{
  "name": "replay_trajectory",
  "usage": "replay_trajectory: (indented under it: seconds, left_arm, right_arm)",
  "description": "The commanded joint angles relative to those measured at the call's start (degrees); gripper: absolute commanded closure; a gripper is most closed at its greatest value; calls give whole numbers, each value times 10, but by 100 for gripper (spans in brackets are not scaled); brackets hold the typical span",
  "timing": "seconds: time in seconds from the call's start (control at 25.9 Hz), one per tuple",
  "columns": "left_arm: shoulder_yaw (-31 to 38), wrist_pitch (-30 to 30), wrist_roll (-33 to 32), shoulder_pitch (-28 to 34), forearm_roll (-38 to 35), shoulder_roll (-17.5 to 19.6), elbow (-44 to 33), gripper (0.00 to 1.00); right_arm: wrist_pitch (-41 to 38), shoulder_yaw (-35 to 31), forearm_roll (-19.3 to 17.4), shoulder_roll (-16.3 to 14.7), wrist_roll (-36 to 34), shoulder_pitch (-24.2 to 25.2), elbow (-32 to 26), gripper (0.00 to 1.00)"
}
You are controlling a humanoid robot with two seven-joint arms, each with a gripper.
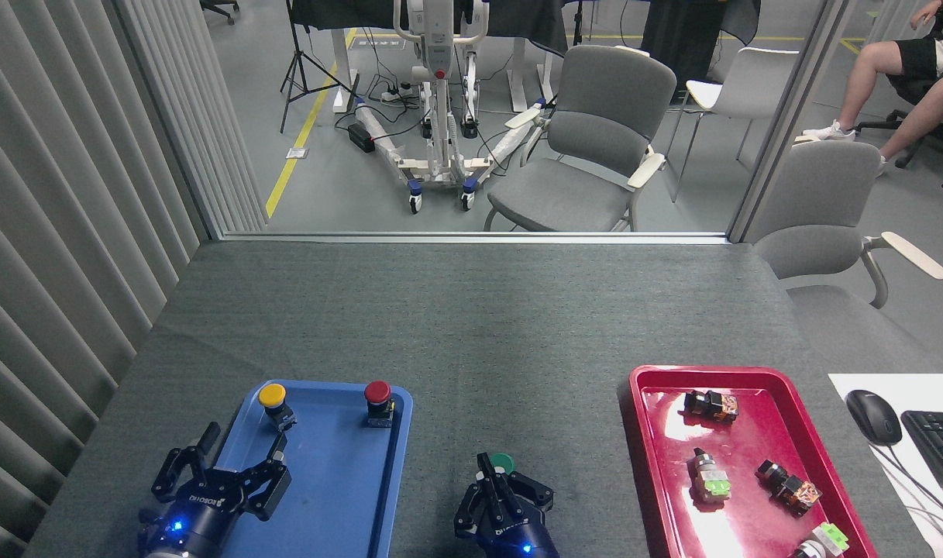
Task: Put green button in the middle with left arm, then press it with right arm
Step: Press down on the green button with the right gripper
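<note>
Only the green button's (503, 463) cap shows, on the bare grey table (471, 325) between the blue tray (328, 496) and red tray (649, 465); my right tool (486, 477), fingers drawn together, hides its base. My left tool (242, 449) hangs spread open, empty, over the blue tray's left edge.

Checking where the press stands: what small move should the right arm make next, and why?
Probably ease the right pincer straight down a touch. Its fingers are drawn together with the tip at the near edge of the green button, which already stands on the bare grey cloth between the blue tray and the red tray. Whether the cap is pressed cannot be told. The left pincer is open, well aside.
</note>
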Motion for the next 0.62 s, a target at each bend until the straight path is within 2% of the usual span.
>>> replay_trajectory:
  seconds: [0.0,0.23,0.39,0.58]
  left_arm:
    - [3,-1,0,-1,3,0,5,1]
    - [3,1,0,1,3,-1,6,1]
    - [3,1,0,2,3,-2,6,1]
    - [5,1,-1,2,3,-2,5,1]
  right_arm:
    - [4,1,-1,0,3,1,18,100]
    - [5,1,1,7,-5,1,13,100]
    - [12,0,1,9,-38,-6,4,100]
    - [18,-2,1,18,-56,-9,-16,96]
